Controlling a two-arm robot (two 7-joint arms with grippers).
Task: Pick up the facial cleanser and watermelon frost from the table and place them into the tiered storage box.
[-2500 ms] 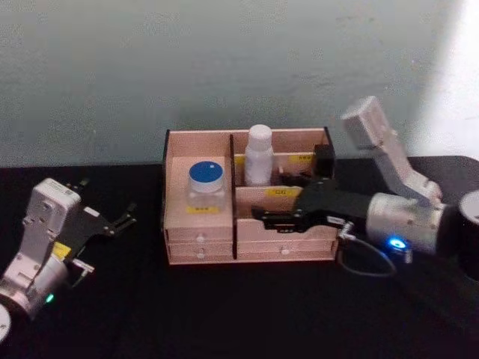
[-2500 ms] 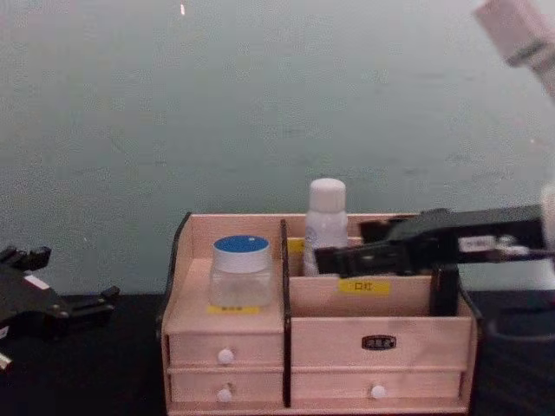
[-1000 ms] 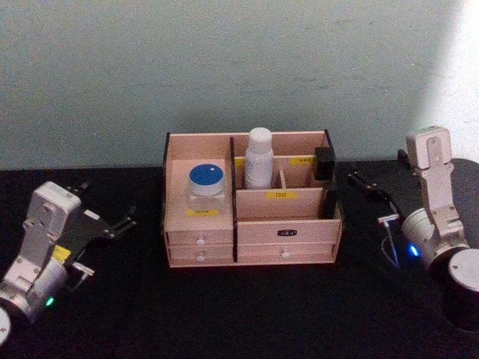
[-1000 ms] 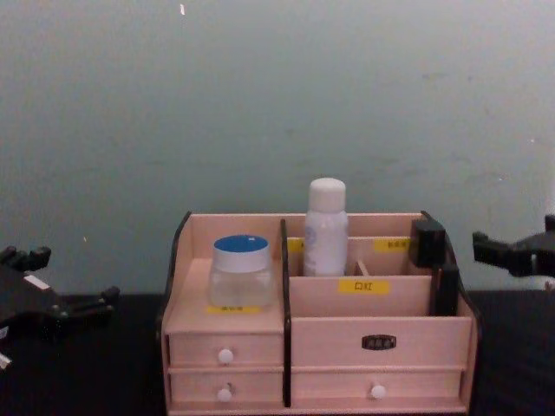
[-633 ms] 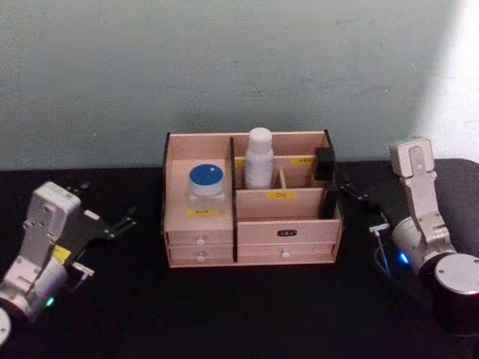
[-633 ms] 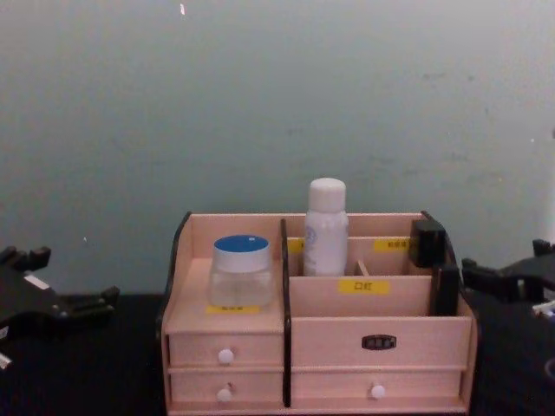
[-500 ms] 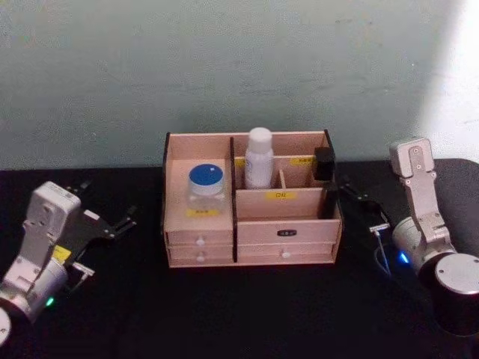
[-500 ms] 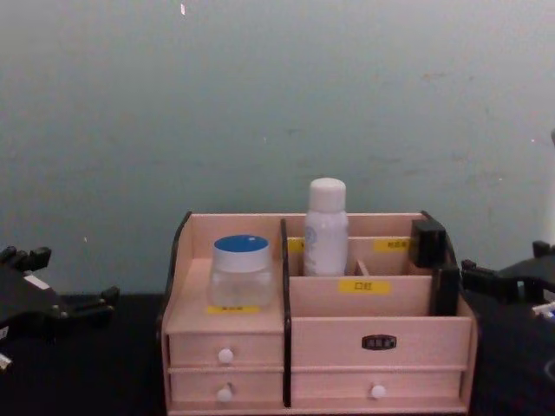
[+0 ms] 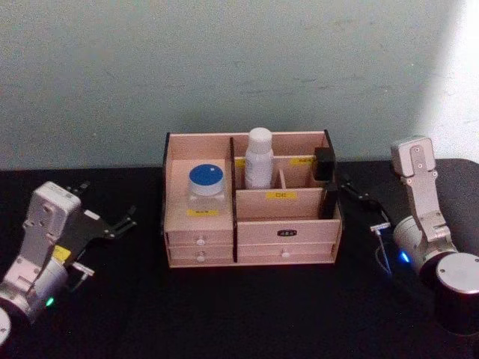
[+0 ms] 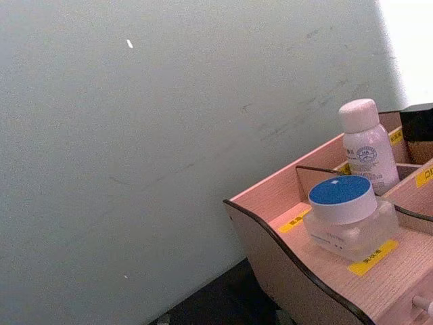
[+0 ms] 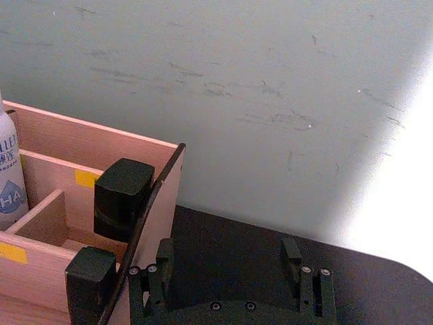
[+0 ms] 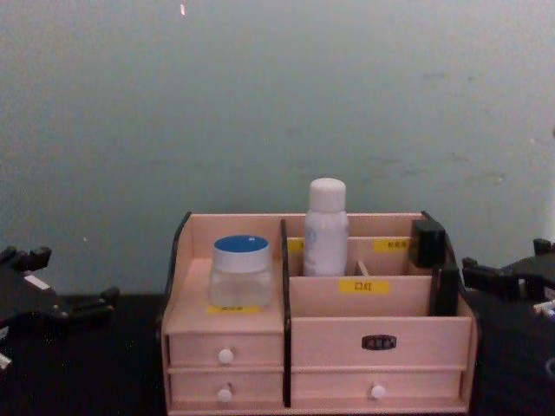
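Note:
The facial cleanser (image 9: 259,157) (image 12: 326,227) (image 10: 369,145), a tall white bottle, stands upright in the back compartment of the tiered storage box (image 9: 284,217) (image 12: 416,334) (image 10: 318,267). The watermelon frost (image 9: 206,184) (image 12: 241,271) (image 10: 346,211), a clear jar with a blue lid, sits on the box's left shelf. My right gripper (image 9: 364,203) (image 12: 507,264) (image 11: 228,261) hangs open and empty just right of the box. My left gripper (image 9: 107,200) (image 12: 69,277) rests open and empty over the table, well left of the box.
Two black blocks (image 9: 323,163) (image 11: 122,196) sit at the box's right end, close to my right gripper. A black tabletop (image 9: 247,307) surrounds the box. A pale green wall (image 12: 277,104) rises right behind it.
My right gripper has drawn back out of the box and off to the right, leaving the bottle standing inside. Over the last half second it barely moves. The left arm stays still.

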